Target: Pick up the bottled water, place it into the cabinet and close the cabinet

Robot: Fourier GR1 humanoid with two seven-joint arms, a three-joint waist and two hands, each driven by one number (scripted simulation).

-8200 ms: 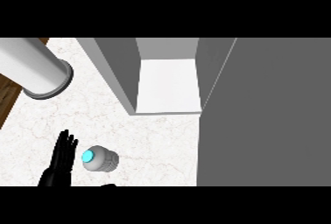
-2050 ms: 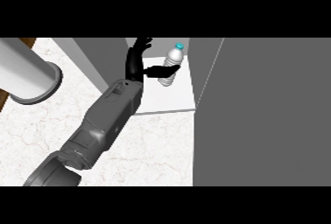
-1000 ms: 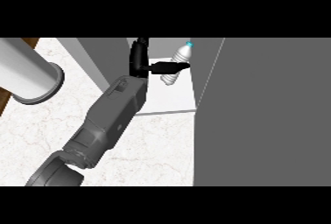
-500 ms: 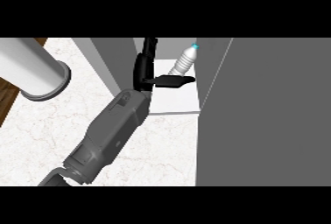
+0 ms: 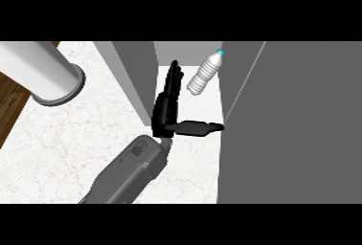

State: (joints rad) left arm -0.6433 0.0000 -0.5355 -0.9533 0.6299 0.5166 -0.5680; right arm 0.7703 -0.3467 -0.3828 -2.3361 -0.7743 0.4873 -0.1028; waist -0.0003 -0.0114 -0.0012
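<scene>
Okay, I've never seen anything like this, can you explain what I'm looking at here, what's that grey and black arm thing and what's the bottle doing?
This is one picture, taken from a humanoid robot's head, looking steeply down at a white marble counter. The grey tube coming up from the bottom is its forearm, ending in a black left hand. The fingers are stretched straight into an open grey cabinet, thumb sticking out sideways. The hand holds nothing. The clear water bottle with a blue cap leans tilted inside the cabinet, just to the right of the fingers. The big grey slab on the right looks like the cabinet's open door. The pale cylinder at the upper left I cannot identify. The right hand is out of view.
</scene>
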